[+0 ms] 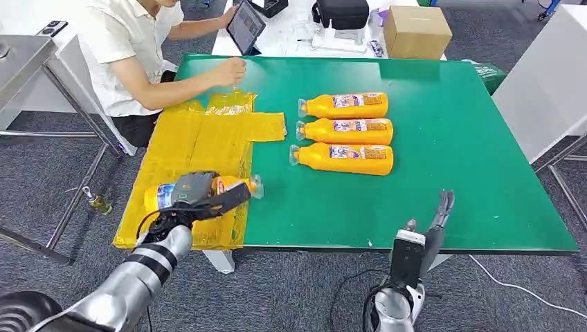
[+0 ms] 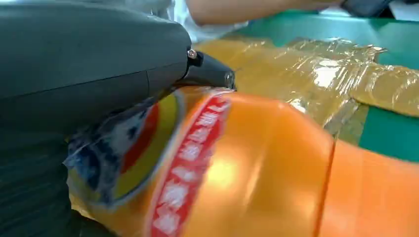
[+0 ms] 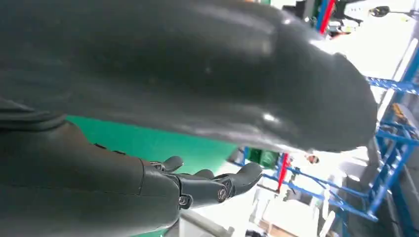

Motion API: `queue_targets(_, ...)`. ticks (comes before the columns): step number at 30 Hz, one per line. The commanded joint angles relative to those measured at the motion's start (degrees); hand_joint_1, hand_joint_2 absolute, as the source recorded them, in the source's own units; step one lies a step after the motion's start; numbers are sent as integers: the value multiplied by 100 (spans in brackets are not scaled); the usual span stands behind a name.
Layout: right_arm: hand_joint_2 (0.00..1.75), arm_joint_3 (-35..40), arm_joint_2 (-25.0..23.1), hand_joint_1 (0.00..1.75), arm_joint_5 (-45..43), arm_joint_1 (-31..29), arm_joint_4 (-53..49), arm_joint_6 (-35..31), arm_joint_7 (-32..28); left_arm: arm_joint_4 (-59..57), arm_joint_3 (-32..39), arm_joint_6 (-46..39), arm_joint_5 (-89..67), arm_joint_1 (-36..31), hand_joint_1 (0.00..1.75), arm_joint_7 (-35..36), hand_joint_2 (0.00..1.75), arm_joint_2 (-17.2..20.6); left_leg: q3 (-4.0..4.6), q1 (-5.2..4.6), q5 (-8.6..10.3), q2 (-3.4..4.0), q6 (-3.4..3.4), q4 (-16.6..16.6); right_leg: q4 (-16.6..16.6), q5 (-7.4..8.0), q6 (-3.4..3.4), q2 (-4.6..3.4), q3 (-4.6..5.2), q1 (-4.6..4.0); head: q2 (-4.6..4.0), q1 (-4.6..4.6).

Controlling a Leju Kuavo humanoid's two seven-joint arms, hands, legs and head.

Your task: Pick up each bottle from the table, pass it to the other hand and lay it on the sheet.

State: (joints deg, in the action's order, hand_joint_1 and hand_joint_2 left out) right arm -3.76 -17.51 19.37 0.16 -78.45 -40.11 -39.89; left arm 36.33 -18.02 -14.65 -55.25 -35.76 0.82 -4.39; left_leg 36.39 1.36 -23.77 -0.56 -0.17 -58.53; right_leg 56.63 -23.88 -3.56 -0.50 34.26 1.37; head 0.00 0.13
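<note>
so the left robot hand (image 1: 197,194) is wrapping around a bottle (image 1: 208,190) lying sideways on the yellow sheet (image 1: 201,138) by the surface's (image 1: 450,138) near-left corner, probably setting it down, while the right robot hand (image 1: 432,225) is hanging empty, fingers apart, by the near edge.

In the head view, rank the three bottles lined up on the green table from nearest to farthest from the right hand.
From the right hand:
1. Front bottle, nearest the table's near edge.
2. Middle bottle, just behind it.
3. Back bottle, farthest up the table.
</note>
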Motion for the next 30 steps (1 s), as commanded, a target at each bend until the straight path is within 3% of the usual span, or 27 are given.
queue_targets(1, 0, 305, 387, 0, -160, -229, 1017, 11, -11, -1357, 800, 787, 752, -349, 0, -535, 175, -252, -46, 1, -11, 14, 13, 15, -22, -4, 17, -4, -45, -7, 0, -2)
queue_targets(8, 0, 232, 377, 0, -64, -287, 1141, 11, -11, -1482, 840, 768, 975, -317, 0, -517, 175, -210, -43, 0, -6, 16, 10, 13, -17, 2, 18, -8, -42, -5, 0, 0)
queue_targets(20, 0, 326, 463, 0, -128, -231, 1132, 11, -11, -1033, 1040, 1221, 1906, -179, 0, -1272, 175, -312, -60, -3, -4, 3, 9, 8, -10, -1, 9, 0, -60, 0, 0, 0)
queue_targets(24, 0, 195, 432, 0, 3, -117, 994, 11, -11, -37, 846, 344, 2323, 263, 0, -2181, 175, -540, -69, -3, -5, 5, 13, 15, -17, -2, 18, 3, -71, -3, 0, 0)
queue_targets(27, 0, 183, 428, 0, 50, -63, 933, 11, -11, 1109, 495, 109, 2761, 808, 0, -2502, 175, -706, -53, -3, -6, -6, 9, 6, -8, -6, 11, 11, -54, -1, 0, -2)
queue_targets(30, 0, 179, 417, 0, 62, -54, 934, 11, -11, 1537, 358, -54, 2903, 1008, 0, -2665, 175, -736, -50, -1, -12, -7, 13, 4, -10, -12, 16, 15, -54, -4, 0, 0)
